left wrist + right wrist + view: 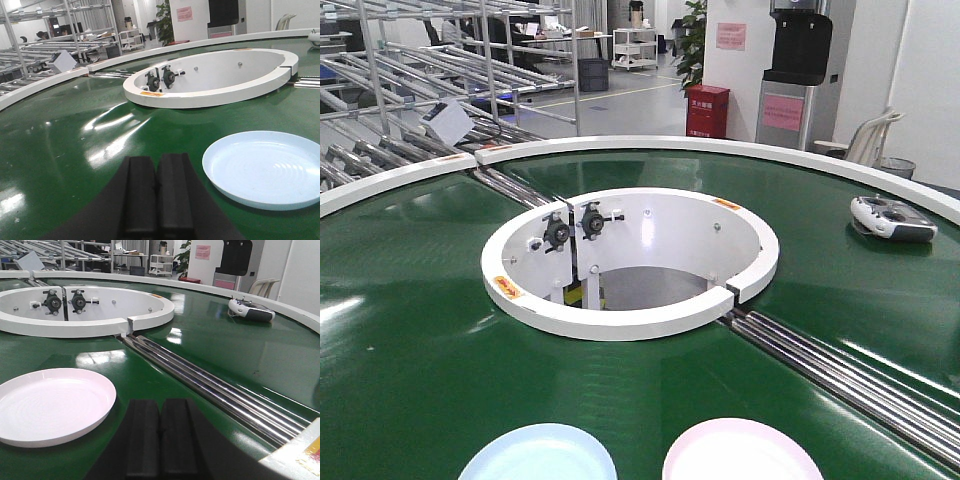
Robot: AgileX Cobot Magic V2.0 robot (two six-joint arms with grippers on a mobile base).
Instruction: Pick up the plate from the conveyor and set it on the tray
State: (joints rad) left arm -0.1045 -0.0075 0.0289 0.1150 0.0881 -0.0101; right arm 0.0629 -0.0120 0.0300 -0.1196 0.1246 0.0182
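Observation:
Two plates lie on the dark-green conveyor [410,330] at its near edge. The light-blue plate [538,454] is on the left and the pink plate [742,450] on the right. In the left wrist view the blue plate [265,167] sits just right of my left gripper [157,165], which is shut and holds nothing. In the right wrist view the pink plate [50,405] lies just left of my right gripper [161,407], also shut and holding nothing. Neither gripper touches a plate. The tray is out of view.
The white ring [630,320] around the central opening stands mid-belt. Steel rollers [840,375] cross the belt on the right, close to the pink plate. A grey remote controller [892,218] rests near the far right rim. Shelving racks [450,60] stand behind.

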